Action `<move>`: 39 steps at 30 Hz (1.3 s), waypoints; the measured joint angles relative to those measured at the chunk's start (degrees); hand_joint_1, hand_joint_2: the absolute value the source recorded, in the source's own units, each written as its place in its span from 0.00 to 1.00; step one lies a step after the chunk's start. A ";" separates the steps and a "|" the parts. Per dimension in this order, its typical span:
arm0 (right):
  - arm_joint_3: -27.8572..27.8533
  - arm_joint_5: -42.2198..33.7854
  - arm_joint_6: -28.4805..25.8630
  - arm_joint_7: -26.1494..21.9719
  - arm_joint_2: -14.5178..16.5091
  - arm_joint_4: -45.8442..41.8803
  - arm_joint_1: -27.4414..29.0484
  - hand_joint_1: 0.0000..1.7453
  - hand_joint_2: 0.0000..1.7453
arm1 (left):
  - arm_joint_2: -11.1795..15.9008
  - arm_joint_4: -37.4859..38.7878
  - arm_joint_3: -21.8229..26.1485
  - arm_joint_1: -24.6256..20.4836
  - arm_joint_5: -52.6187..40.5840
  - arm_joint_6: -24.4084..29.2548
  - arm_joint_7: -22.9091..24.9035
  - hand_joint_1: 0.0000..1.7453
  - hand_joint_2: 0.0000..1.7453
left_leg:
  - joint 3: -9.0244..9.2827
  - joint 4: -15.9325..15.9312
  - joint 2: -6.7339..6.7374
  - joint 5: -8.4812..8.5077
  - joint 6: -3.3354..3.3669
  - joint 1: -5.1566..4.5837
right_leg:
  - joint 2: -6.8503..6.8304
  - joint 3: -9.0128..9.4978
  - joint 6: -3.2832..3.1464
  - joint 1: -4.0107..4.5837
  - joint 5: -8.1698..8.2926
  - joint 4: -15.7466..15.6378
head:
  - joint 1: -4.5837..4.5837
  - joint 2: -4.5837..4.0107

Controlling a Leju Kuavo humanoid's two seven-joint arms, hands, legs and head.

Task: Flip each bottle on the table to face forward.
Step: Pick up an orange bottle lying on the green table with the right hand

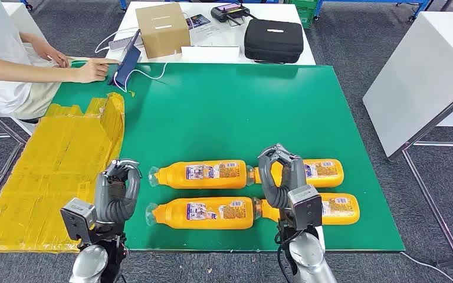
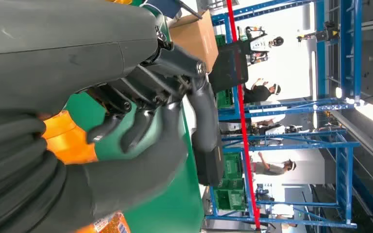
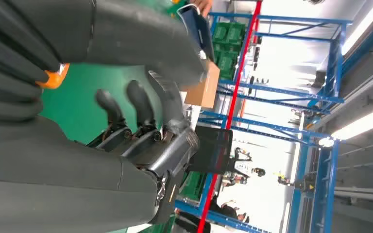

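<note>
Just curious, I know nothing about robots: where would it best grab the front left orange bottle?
Probably around the wide labelled middle of the front left bottle, coming down from above. It lies flat on its side, neck pointing left, nearest the left hand.

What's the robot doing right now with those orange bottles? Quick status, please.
Left hand empty, fingers curled, beside the bottles. Right hand curled above the far right bottle; grip unclear. Four orange bottles lying on the green table. Nothing blocking.

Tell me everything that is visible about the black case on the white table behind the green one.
The black case is a rounded rectangle, soft-looking like fabric, with a seam or zipper line running around its edge. It is closed and lies flat on the white table, at that table's near right part, close to the far edge of the green table. Nothing rests on top of it.
</note>
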 joint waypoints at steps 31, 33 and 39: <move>17.54 48.05 1.53 17.96 -1.51 36.02 -30.82 0.00 0.00 | -2.07 3.72 0.37 -6.16 3.04 -4.97 1.95 0.00 1.00 | -0.04 0.02 0.01 0.16 0.15 -0.01 | -0.01 -0.02 0.05 0.00 0.09 0.04 | 0.01 0.00; 18.53 47.52 1.58 17.26 -1.05 38.05 -30.98 0.00 0.25 | -2.08 4.14 0.35 -6.53 3.43 -5.11 1.95 0.00 1.00 | -0.03 0.02 0.00 0.16 0.15 -0.01 | -0.02 -0.02 0.05 0.01 0.09 0.04 | 0.01 0.00; 20.74 46.84 2.50 17.57 -0.30 44.20 -32.29 0.00 0.50 | -2.18 5.44 0.26 -7.46 4.05 -5.19 1.95 0.00 1.00 | -0.04 0.02 0.00 0.17 0.15 -0.01 | -0.02 -0.02 0.05 0.00 0.09 0.04 | 0.01 0.00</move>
